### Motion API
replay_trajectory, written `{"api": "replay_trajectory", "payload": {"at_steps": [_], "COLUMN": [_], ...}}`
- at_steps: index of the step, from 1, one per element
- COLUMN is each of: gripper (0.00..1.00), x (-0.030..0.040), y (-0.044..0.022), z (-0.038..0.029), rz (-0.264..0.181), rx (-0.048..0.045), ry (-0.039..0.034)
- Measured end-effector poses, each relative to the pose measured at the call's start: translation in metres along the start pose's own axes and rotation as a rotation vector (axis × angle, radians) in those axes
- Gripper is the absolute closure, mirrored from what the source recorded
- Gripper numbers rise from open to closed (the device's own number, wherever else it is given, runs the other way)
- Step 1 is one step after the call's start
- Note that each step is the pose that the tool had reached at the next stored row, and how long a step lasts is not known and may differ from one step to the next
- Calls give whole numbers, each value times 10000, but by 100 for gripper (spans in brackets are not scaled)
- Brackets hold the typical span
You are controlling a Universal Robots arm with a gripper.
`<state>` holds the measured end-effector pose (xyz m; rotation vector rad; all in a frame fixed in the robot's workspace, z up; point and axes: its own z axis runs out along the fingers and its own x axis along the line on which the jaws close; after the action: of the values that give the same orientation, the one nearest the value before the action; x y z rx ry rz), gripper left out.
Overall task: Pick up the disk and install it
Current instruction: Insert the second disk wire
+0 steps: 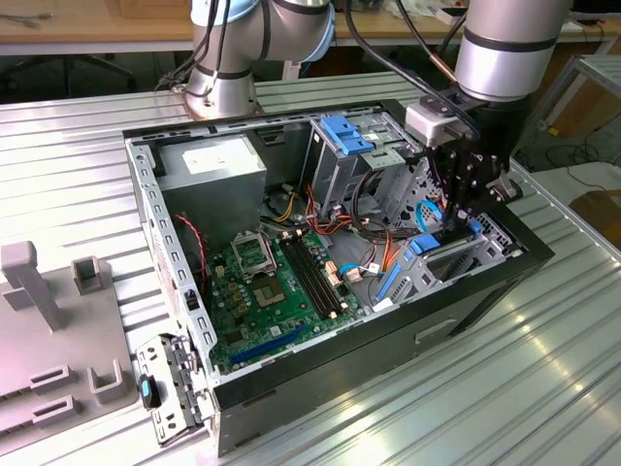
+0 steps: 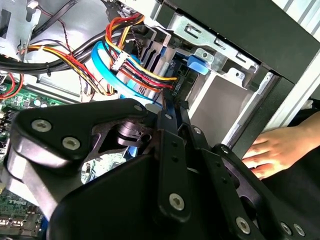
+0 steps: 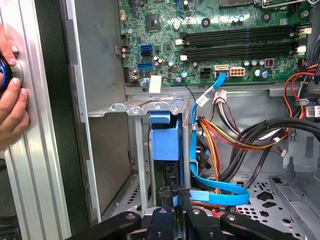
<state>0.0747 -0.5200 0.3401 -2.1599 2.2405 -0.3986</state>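
Setting: robotics lab or workshop. Evidence: ribbed aluminium bench (image 1: 543,379) carrying an opened computer case (image 1: 320,262); grey fixture blocks (image 1: 58,330) at the exterior view's left; wooden desks (image 1: 87,29) beyond.

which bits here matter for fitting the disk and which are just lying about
For the job: disk, end effector, metal drive cage.
Just lying about: grey plastic stands, power supply box, a person's hand.

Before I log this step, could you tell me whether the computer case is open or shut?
Open: the case has no side cover, so the motherboard lies exposed.
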Motion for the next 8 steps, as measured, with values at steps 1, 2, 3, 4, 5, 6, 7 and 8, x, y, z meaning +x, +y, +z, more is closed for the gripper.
{"api": "replay_trajectory", "payload": {"at_steps": [1,2,3,4,5,6,7,8], "gripper": [84,84,84,84,84,84,84,84], "x": [7,11,11,12,15,29,39,46], "y": [-8,-12,-12,-12,-12,-13,-12,-12], "z": [-39,-61,-61,-62,-62,-58,-55,-54], "rz": [2,2,6,10,19,46,76,96], "rx": [1,-1,-1,-3,-5,-13,-22,-29], "ry": [-15,-16,-35,-58,-101,-262,-423,-529]}}
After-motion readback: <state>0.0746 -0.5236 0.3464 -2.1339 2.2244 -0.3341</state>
